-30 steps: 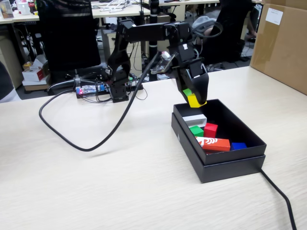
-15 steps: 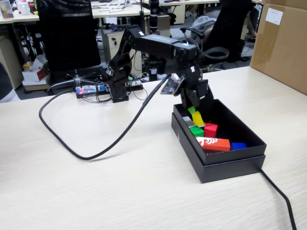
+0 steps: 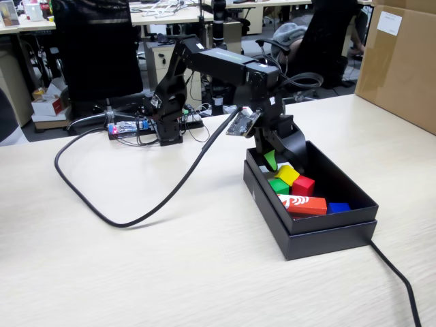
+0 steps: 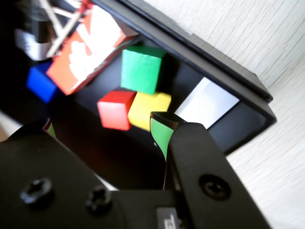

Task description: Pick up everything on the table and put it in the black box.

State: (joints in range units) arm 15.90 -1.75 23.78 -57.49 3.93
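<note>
Hanging inside the black box (image 3: 320,235), the gripper (image 4: 102,126) has its jaws spread with nothing between them. In the wrist view, the yellow cube (image 4: 147,109) lies just off its tip at one o'clock, touching the red cube (image 4: 115,109) at nine o'clock and the green cube (image 4: 141,68) at twelve. The box stands on the desk (image 3: 136,266).

The desk (image 3: 136,272) is a wide top of pale beige wood grain. Directly on it sit the black box (image 3: 327,235) at right, the arm's base (image 3: 167,133) at the far edge with a small circuit board (image 3: 126,127) beside it, a looping black cable (image 3: 102,204), and a brown carton (image 3: 402,61) at far right
</note>
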